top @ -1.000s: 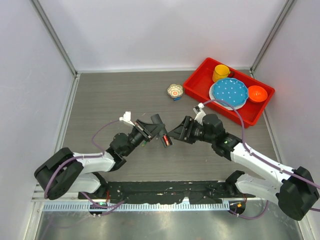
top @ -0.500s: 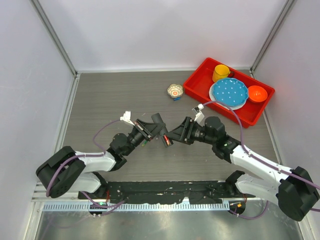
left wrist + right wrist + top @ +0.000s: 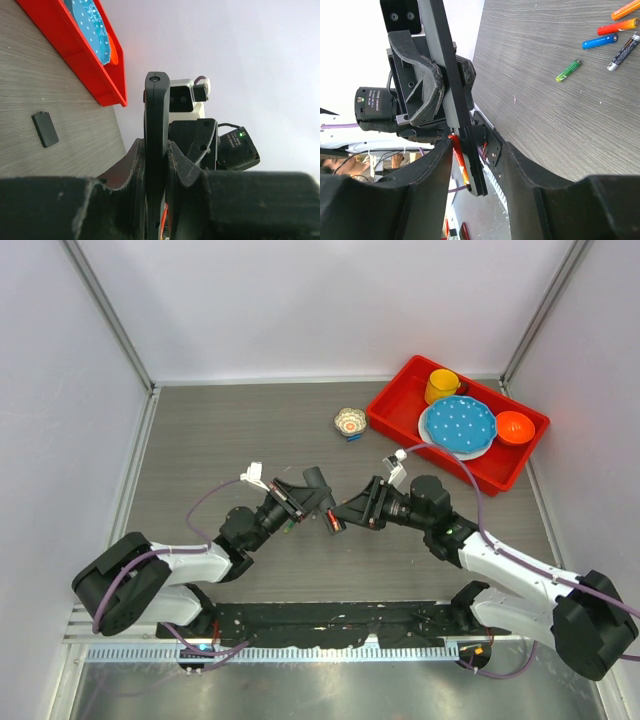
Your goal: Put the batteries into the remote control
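Seating the red-orange battery (image 3: 460, 162) in the remote control (image 3: 447, 85) looks like the step in hand. The left gripper (image 3: 156, 150) is clamped on the remote and holds it edge-on above the table (image 3: 75, 145), at the centre of the left wrist view. In the right wrist view the remote runs as a dark bar from upper left to lower centre, and the battery lies along its lower end, on the bar's left side. The right gripper (image 3: 474, 155) has its jaws part-way apart, straddling that end and the battery; I cannot tell whether they press on either.

Doing this well, I judge, means keeping the battery parallel to the recess and squeezing slowly, so it drops in flat rather than skidding out sideways. The left arm has to brace against that push. Which way the battery's poles face is not readable.

The loose batteries (image 3: 602, 41) lie on the table at the upper right of the right wrist view. A small black cover (image 3: 45, 129) lies near the red tray (image 3: 75, 50).
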`<state>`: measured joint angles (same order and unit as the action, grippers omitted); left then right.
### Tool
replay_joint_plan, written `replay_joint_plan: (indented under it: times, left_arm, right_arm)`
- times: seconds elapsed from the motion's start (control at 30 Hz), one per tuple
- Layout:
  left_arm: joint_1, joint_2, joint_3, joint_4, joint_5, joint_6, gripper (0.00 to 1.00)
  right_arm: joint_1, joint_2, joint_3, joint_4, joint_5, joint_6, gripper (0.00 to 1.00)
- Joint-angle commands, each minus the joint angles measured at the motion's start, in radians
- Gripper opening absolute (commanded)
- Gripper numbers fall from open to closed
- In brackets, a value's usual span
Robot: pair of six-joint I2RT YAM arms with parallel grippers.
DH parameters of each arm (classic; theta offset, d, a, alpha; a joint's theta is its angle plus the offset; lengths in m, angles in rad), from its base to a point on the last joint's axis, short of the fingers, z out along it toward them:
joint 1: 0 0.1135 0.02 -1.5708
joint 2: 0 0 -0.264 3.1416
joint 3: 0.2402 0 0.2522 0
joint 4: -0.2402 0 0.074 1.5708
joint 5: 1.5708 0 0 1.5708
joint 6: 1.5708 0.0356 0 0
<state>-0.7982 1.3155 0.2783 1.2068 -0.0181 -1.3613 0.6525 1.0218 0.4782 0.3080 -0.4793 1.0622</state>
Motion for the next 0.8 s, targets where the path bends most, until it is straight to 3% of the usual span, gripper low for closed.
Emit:
replay_joint_plan:
  times: [0.0, 0.5, 0.77]
  left_arm:
    - [-0.001, -0.01, 0.062, 0.08, 0.014, -0.015, 0.0]
    - [-0.006, -0.015, 0.088, 0.08, 0.01, -0.015, 0.0]
    - [-0.004, -0.022, 0.059, 0.042, 0.004, 0.011, 0.0]
  right_arm:
    - [-0.001, 0.015, -0.02, 0.029, -0.008, 0.007, 0.47]
    - [-0.001, 0.04, -0.02, 0.019, 0.001, 0.012, 0.41]
    - [-0.002, -0.014, -0.007, 0.037, 0.008, 0.056, 0.61]
